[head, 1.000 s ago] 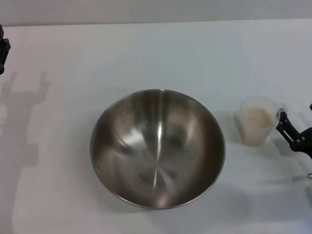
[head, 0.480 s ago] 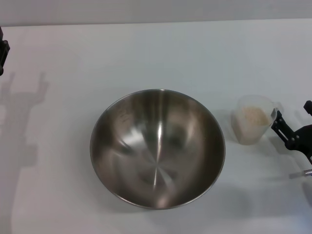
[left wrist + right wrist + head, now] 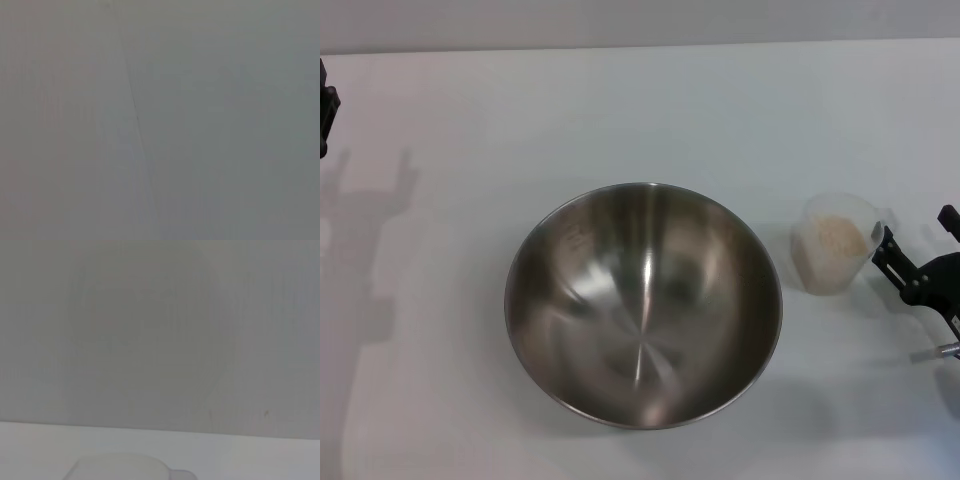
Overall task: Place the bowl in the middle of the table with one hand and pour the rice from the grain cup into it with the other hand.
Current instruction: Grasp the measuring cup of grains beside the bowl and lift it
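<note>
Since 1 second ago the right gripper (image 3: 910,255) has drawn a little toward the bowl and slightly farther from the camera, and the grain cup (image 3: 836,245) has shifted with it, toward the bowl. Its 2 black fingers (image 3: 886,252) are spread around the cup's handle side, 1 touching the cup's right rim; they do not clamp the handle. The cup stands upright on the table (image 3: 640,110), to the right of the bowl (image 3: 642,303) and apart from it. Rice (image 3: 840,236) fills the lower part of the cup as a pale grainy mass.

The bowl sits in the same place as before, at the middle of the white table, its shiny inside holding no rice.

At the far left edge of the head view, well away from the bowl, only a small black part of the left gripper (image 3: 326,112) shows; how far it is open cannot be told.

The right wrist view shows the cup's translucent rim (image 3: 120,467) at the lower border against the pale surface. The left wrist view shows only a plain grey surface.
</note>
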Controlling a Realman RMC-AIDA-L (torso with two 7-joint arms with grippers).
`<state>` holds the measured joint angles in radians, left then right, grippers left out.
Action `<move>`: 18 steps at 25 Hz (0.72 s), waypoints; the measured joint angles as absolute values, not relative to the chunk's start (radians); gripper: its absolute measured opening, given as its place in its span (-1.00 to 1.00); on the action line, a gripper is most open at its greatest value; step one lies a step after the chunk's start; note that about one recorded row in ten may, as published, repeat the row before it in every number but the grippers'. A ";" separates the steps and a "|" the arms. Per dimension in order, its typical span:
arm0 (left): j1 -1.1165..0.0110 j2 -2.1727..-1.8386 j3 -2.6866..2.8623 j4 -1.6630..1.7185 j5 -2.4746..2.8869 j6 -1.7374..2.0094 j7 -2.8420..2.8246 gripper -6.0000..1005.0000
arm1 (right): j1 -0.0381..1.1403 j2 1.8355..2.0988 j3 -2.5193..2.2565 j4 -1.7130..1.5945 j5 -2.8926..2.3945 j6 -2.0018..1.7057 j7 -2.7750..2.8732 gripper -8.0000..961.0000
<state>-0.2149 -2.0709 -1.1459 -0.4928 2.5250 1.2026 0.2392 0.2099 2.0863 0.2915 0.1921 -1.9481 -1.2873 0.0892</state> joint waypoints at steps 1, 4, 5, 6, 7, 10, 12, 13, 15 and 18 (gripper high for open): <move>-0.215 -2.071 -1.146 -0.492 2.525 1.203 0.239 0.62 | 0.210 2.086 0.291 0.192 -1.948 -1.290 0.088 0.73; -0.215 -2.071 -1.146 -0.492 2.525 1.203 0.239 0.62 | 0.210 2.086 0.291 0.192 -1.948 -1.294 0.087 0.73; -0.215 -2.071 -1.146 -0.492 2.525 1.203 0.239 0.62 | 0.210 2.086 0.291 0.192 -1.948 -1.294 0.087 0.73; -0.215 -2.071 -1.146 -0.492 2.525 1.203 0.239 0.62 | 0.210 2.086 0.291 0.192 -1.948 -1.295 0.087 0.73; -0.215 -2.071 -1.145 -0.492 2.525 1.203 0.239 0.62 | 0.210 2.086 0.291 0.192 -1.948 -1.295 0.087 0.70; -0.215 -2.071 -1.145 -0.491 2.525 1.203 0.239 0.62 | 0.210 2.086 0.292 0.193 -1.948 -1.295 0.087 0.60; -0.215 -2.071 -1.144 -0.491 2.525 1.203 0.239 0.62 | 0.210 2.087 0.291 0.196 -1.948 -1.297 0.087 0.54; -0.215 -2.071 -1.144 -0.490 2.525 1.202 0.239 0.62 | 0.210 2.087 0.291 0.198 -1.948 -1.297 0.086 0.51; -0.215 -2.071 -1.144 -0.490 2.525 1.202 0.239 0.62 | 0.210 2.088 0.292 0.198 -1.948 -1.298 0.085 0.45; -0.215 -2.071 -1.144 -0.490 2.524 1.202 0.239 0.62 | 0.213 2.089 0.298 0.198 -1.948 -1.298 0.085 0.36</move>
